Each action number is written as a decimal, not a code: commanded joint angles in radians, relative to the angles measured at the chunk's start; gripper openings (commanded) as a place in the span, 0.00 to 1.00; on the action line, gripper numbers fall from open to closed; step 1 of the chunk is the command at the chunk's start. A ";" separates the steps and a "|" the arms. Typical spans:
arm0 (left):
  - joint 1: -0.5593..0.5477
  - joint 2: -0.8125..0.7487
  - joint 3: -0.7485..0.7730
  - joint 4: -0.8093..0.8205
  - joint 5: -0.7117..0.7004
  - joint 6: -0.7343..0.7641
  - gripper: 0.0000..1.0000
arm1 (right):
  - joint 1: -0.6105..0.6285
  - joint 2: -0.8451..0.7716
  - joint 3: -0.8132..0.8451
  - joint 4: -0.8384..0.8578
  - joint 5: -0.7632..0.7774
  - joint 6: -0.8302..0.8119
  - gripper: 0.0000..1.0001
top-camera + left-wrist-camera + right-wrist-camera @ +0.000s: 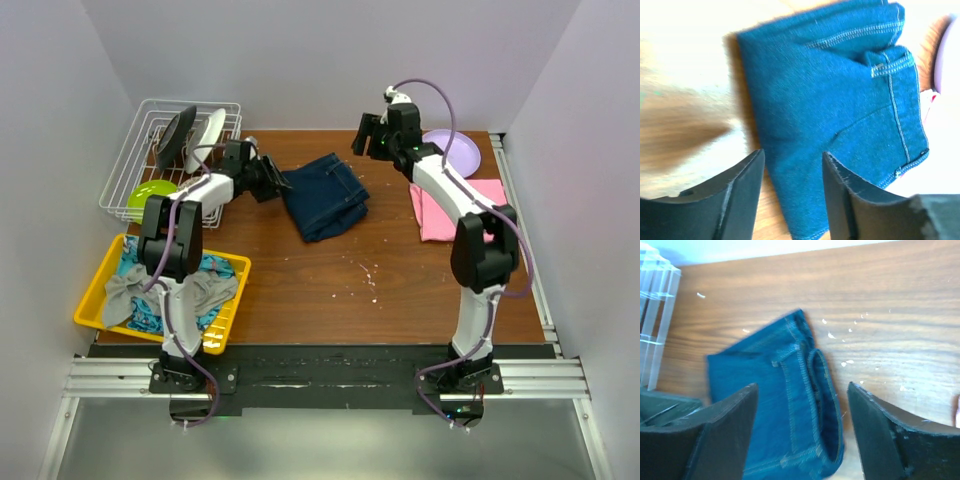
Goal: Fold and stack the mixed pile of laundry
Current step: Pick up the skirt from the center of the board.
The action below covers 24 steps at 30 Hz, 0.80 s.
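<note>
A folded dark blue pair of jeans point(325, 195) lies at the middle back of the wooden table. My left gripper point(270, 180) is at its left edge, open, with denim point(840, 100) lying under the gap between the fingers point(792, 155) and nothing pinched. My right gripper point(368, 140) hangs open above the jeans' far right corner; the denim point(775, 405) shows below its spread fingers point(802, 387). A folded pink T-shirt point(445, 215) lies at the right. A grey garment point(205, 290) and a blue-turquoise patterned cloth point(150, 310) lie in the yellow tray point(95, 290).
A white wire rack point(130, 150) with dishes stands at the back left, a green plate point(150, 195) among them. A purple plate point(455, 150) sits at the back right. White walls enclose the table on three sides.
</note>
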 commanded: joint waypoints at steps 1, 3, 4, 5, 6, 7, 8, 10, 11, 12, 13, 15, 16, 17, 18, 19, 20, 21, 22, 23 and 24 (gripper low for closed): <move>0.014 -0.005 0.075 0.014 0.022 0.052 0.57 | 0.050 -0.076 -0.084 0.009 0.019 0.026 0.70; 0.016 0.014 0.095 0.008 -0.003 0.068 0.62 | 0.072 -0.067 -0.105 0.008 0.021 0.029 0.63; 0.016 0.026 0.101 0.007 -0.006 0.072 0.63 | 0.075 -0.059 -0.114 0.011 0.019 0.036 0.61; 0.016 0.035 0.107 0.008 -0.008 0.081 0.65 | 0.076 -0.047 -0.137 0.023 -0.005 0.041 0.60; 0.016 0.048 0.123 0.008 -0.008 0.085 0.67 | 0.076 -0.036 -0.143 0.029 -0.014 0.046 0.55; 0.016 0.072 0.133 0.001 -0.006 0.087 0.67 | 0.076 -0.026 -0.147 0.023 -0.011 0.049 0.53; 0.016 0.087 0.156 -0.007 -0.005 0.098 0.67 | 0.076 -0.001 -0.151 0.013 -0.016 0.050 0.51; 0.016 0.123 0.175 -0.024 -0.020 0.104 0.68 | 0.073 0.014 -0.159 -0.010 -0.001 0.052 0.43; 0.016 0.132 0.178 -0.024 -0.029 0.108 0.68 | 0.073 0.022 -0.182 -0.015 0.004 0.053 0.40; 0.016 0.140 0.178 -0.024 -0.046 0.108 0.67 | 0.073 0.024 -0.197 -0.012 0.007 0.059 0.37; 0.016 0.153 0.178 -0.024 -0.058 0.113 0.67 | 0.073 0.024 -0.211 -0.009 0.013 0.061 0.36; 0.016 0.169 0.173 -0.018 -0.075 0.116 0.66 | 0.073 0.028 -0.242 0.002 0.015 0.062 0.35; 0.016 0.179 0.172 -0.015 -0.081 0.116 0.66 | 0.073 0.034 -0.246 -0.003 0.015 0.062 0.33; 0.016 0.183 0.160 -0.009 -0.101 0.112 0.66 | 0.073 0.037 -0.243 -0.007 0.015 0.061 0.33; 0.016 0.183 0.152 0.013 -0.107 0.108 0.65 | 0.073 0.042 -0.240 -0.017 0.015 0.059 0.32; 0.016 0.180 0.141 0.025 -0.112 0.104 0.65 | 0.073 0.042 -0.243 -0.017 0.015 0.058 0.32; 0.014 0.178 0.120 0.040 -0.120 0.093 0.65 | 0.072 0.044 -0.243 -0.015 0.015 0.056 0.32; 0.014 0.174 0.106 0.078 -0.126 0.086 0.64 | 0.072 0.050 -0.243 -0.017 0.015 0.053 0.32; 0.011 0.170 0.095 0.091 -0.135 0.079 0.63 | 0.070 0.054 -0.242 -0.018 0.015 0.052 0.32; 0.006 0.172 0.089 0.103 -0.138 0.069 0.62 | 0.070 0.057 -0.233 -0.021 0.015 0.050 0.32; 0.002 0.176 0.089 0.121 -0.140 0.067 0.61 | 0.070 0.062 -0.231 -0.026 0.015 0.047 0.32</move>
